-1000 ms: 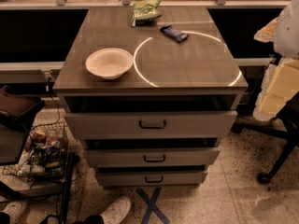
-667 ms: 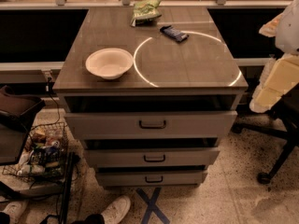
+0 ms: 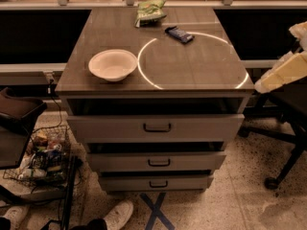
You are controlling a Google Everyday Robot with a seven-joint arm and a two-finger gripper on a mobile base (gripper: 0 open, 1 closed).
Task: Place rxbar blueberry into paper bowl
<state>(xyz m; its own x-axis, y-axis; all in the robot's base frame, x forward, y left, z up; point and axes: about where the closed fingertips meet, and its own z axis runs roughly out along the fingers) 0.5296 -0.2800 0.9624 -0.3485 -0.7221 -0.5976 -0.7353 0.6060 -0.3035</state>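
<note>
The rxbar blueberry (image 3: 179, 34), a small dark blue bar, lies flat at the back of the cabinet top, on the bright ring of light. The paper bowl (image 3: 112, 64), off-white and empty, stands upright at the front left of the top. The bar is well apart from the bowl, to its back right. My gripper (image 3: 282, 75) shows as a cream-coloured shape at the right edge of the view, beside and beyond the cabinet's right side, far from both the bar and the bowl.
A crinkled green snack bag (image 3: 149, 12) lies at the back, just left of the bar. The drawer cabinet (image 3: 156, 128) has three handled drawers. An office chair (image 3: 288, 128) stands at the right, a wire basket of items (image 3: 41, 157) on the floor at the left.
The cream arm at the right edge has moved sideways. The bar, bowl and bag have not moved.
</note>
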